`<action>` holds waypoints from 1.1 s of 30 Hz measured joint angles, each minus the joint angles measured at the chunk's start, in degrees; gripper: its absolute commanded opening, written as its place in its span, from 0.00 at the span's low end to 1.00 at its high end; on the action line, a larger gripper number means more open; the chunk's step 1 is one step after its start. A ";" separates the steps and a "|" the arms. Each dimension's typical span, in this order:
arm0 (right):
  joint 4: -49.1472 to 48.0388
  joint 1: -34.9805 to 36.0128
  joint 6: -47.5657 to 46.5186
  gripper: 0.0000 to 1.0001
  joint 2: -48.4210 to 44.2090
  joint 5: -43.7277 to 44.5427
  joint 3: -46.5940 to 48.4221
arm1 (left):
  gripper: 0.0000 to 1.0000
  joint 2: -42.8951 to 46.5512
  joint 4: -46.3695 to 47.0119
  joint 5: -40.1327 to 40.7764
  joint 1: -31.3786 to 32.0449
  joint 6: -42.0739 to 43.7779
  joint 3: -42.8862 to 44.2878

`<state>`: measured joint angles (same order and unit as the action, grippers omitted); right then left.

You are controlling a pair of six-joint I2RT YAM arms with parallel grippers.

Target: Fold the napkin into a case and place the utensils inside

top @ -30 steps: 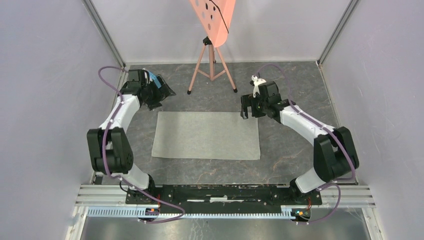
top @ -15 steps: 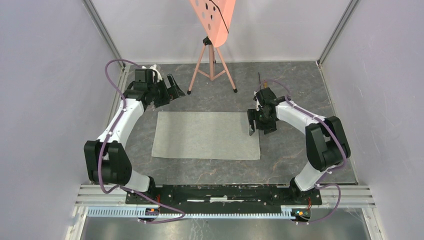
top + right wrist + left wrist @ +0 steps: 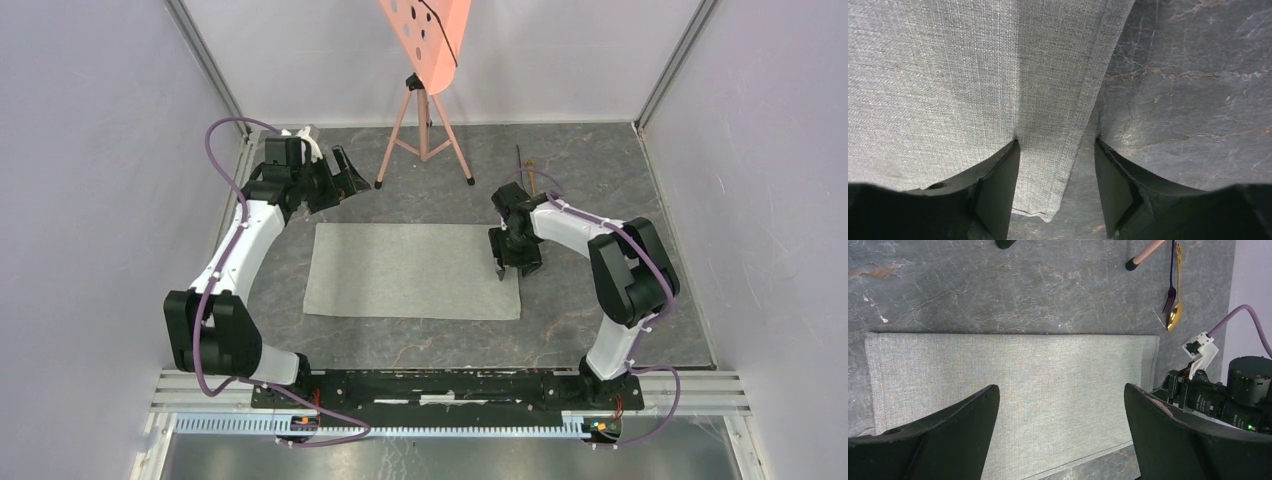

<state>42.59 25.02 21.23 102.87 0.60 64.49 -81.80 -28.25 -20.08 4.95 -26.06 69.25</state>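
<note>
Napkin (image 3: pixel 412 270) lies spread flat in the middle of the bench (image 3: pixel 400 335), not yet folded at all, its four edges straight and square to the arms. The right pincer (image 3: pixel 1055 142) is down at the cloth's right edge with its jaws partly apart: one finger rests on the weave, the other on bare stone just past the hem. The edge strip sits between them, and as far as I can see it is not pinched yet. That placement looks meant for lifting the edge and carrying it leftward for a first fold.

The left pincer (image 3: pixel 1061 390) hangs wide open and empty above the far-left side, looking across the cloth, probably waiting to pin or take the opposite side.

The gold spoon (image 3: pixel 1173 319) and dark fork (image 3: pixel 1169 297) lie side by side on the stone, far and to the right of the napkin, apart from it and out of the fold's way. The pink board's tripod (image 3: pixel 423 110) stands just beyond the far edge, so a high lift there could catch its legs. There is more open room on the near side and across the cloth itself.
</note>
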 measured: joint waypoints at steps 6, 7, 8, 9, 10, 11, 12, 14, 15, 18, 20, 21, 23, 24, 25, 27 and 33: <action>-0.48 0.22 1.05 0.27 0.11 1.64 -0.42 | 1.00 0.42 0.00 -0.04 0.00 0.00 0.00; -0.76 0.20 1.07 0.22 0.02 1.79 -0.61 | 1.00 0.57 0.00 -0.04 0.00 0.00 0.00; -1.18 0.17 1.07 0.18 -0.09 2.03 -0.87 | 1.00 0.72 0.00 -0.04 0.00 0.00 0.00; -1.70 0.17 1.11 0.12 -0.37 2.16 -1.27 | 1.00 0.92 0.00 -0.04 0.00 0.00 0.00; -2.25 0.17 1.05 0.06 -0.68 2.19 -1.75 | 1.00 1.11 0.00 -0.04 0.00 0.00 0.00; -2.56 0.20 0.94 0.00 -0.87 2.21 -1.99 | 1.00 1.22 0.00 -0.04 0.00 0.00 0.00; -3.15 0.22 0.79 0.00 -1.20 2.29 -2.45 | 1.00 1.36 0.00 -0.02 0.00 0.02 0.00; -3.89 0.28 0.07 0.00 -1.81 2.64 -3.08 | 1.00 1.60 0.00 -0.02 0.00 0.02 0.00; -4.17 0.28 -0.31 0.00 -2.08 2.82 -3.32 | 1.00 1.62 0.00 -0.02 0.00 0.02 0.00; -6.64 0.68 -2.16 0.00 -4.11 3.19 -5.60 | 1.00 1.62 0.00 -0.02 0.00 0.04 0.00; -7.89 0.90 -2.82 0.00 -5.86 5.11 -7.34 | 1.00 1.62 0.00 -0.02 0.00 0.04 0.00; -8.07 0.92 -3.26 0.00 -6.62 6.54 -8.09 | 1.00 1.62 0.00 -0.04 0.00 0.04 0.00; -7.56 0.74 -4.11 0.00 -8.04 9.68 -9.42 | 1.00 1.62 0.00 -0.15 0.00 0.04 0.00; -7.08 0.72 -4.48 0.00 -8.81 11.41 -10.03 | 1.00 1.62 0.00 -0.42 0.00 0.04 0.00; -6.40 0.68 -4.81 0.00 -9.79 13.60 -10.67 | 1.00 1.62 0.02 -0.72 0.00 0.02 0.00; -4.79 0.66 -5.07 0.00 -12.11 17.94 -11.72 | 1.00 1.62 0.02 -1.27 0.00 0.02 0.00; 2.93 -0.33 -3.39 0.00 -17.31 31.65 -11.98 | 1.00 1.62 0.09 -2.73 0.00 0.02 -0.07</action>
<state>45.52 24.69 17.85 85.56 32.25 52.51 -80.18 -28.16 -22.81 4.95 -26.04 69.19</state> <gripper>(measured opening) 0.010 0.996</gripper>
